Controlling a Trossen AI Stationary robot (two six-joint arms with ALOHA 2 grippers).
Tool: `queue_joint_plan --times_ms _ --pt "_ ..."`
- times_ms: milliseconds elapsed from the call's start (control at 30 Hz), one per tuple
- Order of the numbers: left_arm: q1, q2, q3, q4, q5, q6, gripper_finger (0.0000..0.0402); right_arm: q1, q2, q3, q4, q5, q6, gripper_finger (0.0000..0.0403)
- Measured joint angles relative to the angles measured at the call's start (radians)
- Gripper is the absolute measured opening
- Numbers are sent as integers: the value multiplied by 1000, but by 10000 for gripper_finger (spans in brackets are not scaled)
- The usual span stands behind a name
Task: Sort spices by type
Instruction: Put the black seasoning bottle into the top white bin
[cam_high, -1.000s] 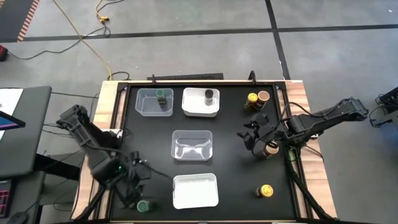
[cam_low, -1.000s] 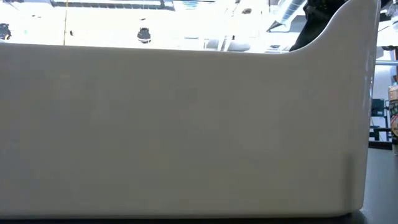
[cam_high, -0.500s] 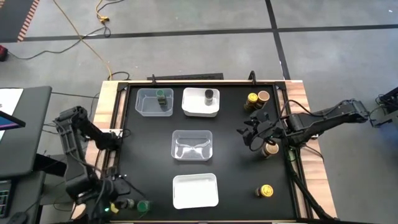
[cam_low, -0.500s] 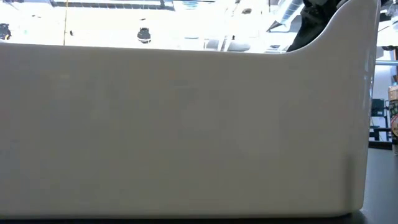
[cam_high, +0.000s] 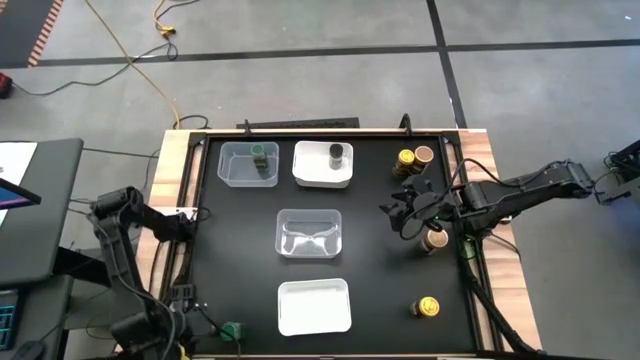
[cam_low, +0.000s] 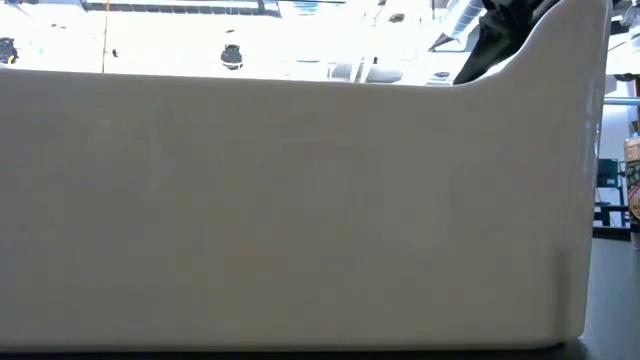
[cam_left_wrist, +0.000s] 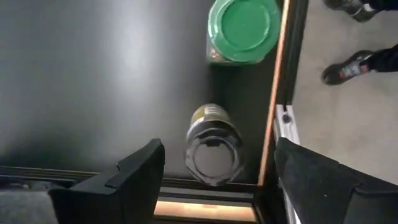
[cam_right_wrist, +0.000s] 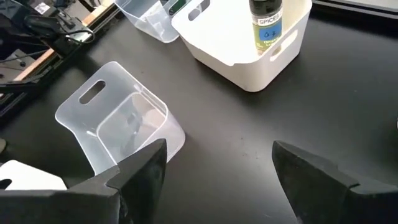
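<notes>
Black tabletop, near-left corner: the left gripper (cam_left_wrist: 214, 177), fingers spread and empty, hangs over a dark-lidded jar (cam_left_wrist: 213, 148) standing upright between them, beside an upright green-lidded jar (cam_left_wrist: 243, 29).

One jar (cam_high: 338, 155) stands in the far tray (cam_high: 322, 176).

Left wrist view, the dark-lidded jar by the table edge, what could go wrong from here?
The small dark-grey-lidded jar sits in line with the open left gripper, right beside the table edge; a skewed closing might push it off. The green-lidded jar stands close by and could be knocked over.
</notes>
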Motion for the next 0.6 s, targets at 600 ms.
queue_joint_plan --times_ms 600 --pt "0 -7 -140 132 19 45 290 0 0 0 12 0 50 317"
